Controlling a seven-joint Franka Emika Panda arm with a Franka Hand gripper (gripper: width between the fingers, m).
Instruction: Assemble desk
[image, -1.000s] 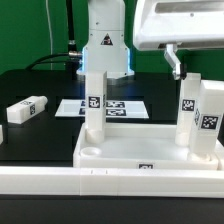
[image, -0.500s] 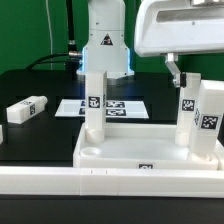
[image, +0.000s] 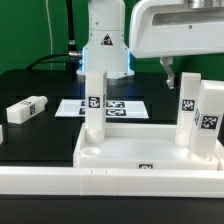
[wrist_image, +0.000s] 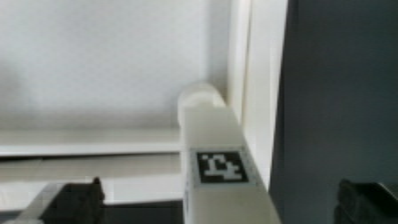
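The white tabletop (image: 140, 142) lies tray-side up at the front of the black table. Three white tagged legs stand upright in its corners: one on the exterior view's left (image: 93, 100) and two on its right (image: 187, 100) (image: 209, 122). Another leg (image: 25, 108) lies loose on the table at the far left. My gripper (image: 170, 70) hangs open, above the right-hand legs. In the wrist view an upright leg (wrist_image: 210, 130) stands between my spread dark fingers (wrist_image: 71, 202), with a gap on each side; the gripper (wrist_image: 217, 205) holds nothing. The tabletop (wrist_image: 107, 70) shows pale beside it.
The marker board (image: 120, 104) lies flat behind the tabletop, in front of the robot base (image: 105, 45). A long white rail (image: 60, 183) runs along the front edge. Black table (image: 40, 135) surrounds the parts.
My gripper has shifted toward the exterior view's left and slightly lower, staying open. The legs and tabletop have not moved.
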